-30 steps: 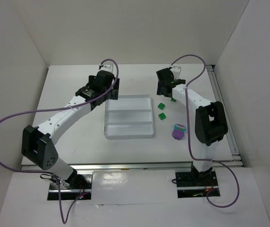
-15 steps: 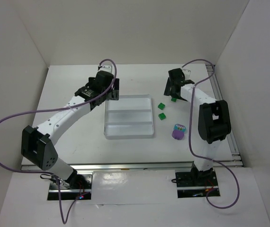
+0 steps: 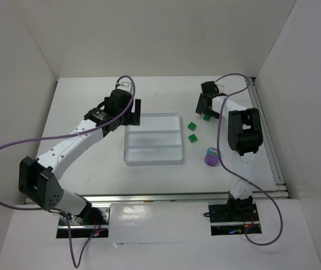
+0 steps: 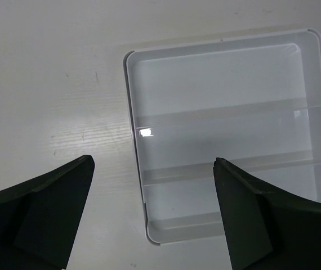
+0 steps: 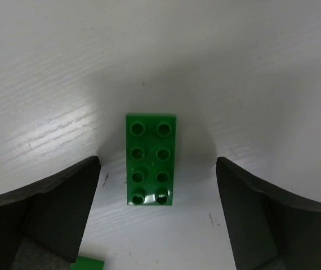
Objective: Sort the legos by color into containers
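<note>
Your right hand (image 3: 204, 108) has come down to the right of the tray (image 3: 152, 153). One near brick (image 3: 193, 138) lies loose beside the tray. Farther on, that hand, released, straddles the far brick (image 5: 151, 160) on the surface. It looks light, stiff and slick: pinch its long sides. Your left hand (image 4: 153, 169) hangs released over the tray.

Tray (image 3: 152, 122): clear whitish plastic, flat on the worktop (image 3: 87, 152), divided into three by two raised ridges.

All bricks lie outside it, to its right:
- 2x4 brick (image 5: 151, 159): bright green, flat, studs up, farthest back.
- Far small brick (image 3: 192, 125): green, just beside the tray's right wall.
- Near small brick (image 3: 193, 138): green, just in front of that one, apart from it.
- Teal-lilac piece (image 3: 213, 152): on top of the purple cup (image 3: 210, 160), nearest of the lot.
</note>
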{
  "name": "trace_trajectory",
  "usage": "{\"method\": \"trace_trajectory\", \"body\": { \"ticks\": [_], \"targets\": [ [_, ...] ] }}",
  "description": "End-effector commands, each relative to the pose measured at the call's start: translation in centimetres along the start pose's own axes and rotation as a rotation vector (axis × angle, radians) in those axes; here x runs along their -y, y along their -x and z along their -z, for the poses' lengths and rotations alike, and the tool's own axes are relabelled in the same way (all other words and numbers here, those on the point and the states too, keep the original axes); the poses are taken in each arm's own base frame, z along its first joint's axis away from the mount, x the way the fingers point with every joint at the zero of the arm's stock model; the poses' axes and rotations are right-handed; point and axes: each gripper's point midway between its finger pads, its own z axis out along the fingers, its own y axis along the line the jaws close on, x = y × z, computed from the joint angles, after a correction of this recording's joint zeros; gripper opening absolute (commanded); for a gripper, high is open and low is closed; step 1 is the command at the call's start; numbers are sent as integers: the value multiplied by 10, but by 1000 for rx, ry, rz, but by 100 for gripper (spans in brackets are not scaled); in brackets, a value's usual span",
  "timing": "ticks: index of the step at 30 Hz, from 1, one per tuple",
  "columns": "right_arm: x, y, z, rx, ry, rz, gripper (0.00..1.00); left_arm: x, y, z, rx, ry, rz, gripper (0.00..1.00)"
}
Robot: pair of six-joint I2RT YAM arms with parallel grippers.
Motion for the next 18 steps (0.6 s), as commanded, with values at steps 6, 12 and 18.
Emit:
{"method": "trace_trajectory", "body": {
  "ticks": [6, 12, 18],
  "targets": [
    [-10, 25, -13, 40, 66, -46, 59, -4, 7, 10, 35, -8, -14, 100],
    [-11, 10, -13, 20, 74, -32, 34, -3, 9, 9, 35, -8, -14, 100],
    [-13, 29, 20, 87, 44, -32, 22, 3, 9, 7, 26, -36, -14, 100]
  ]
}}
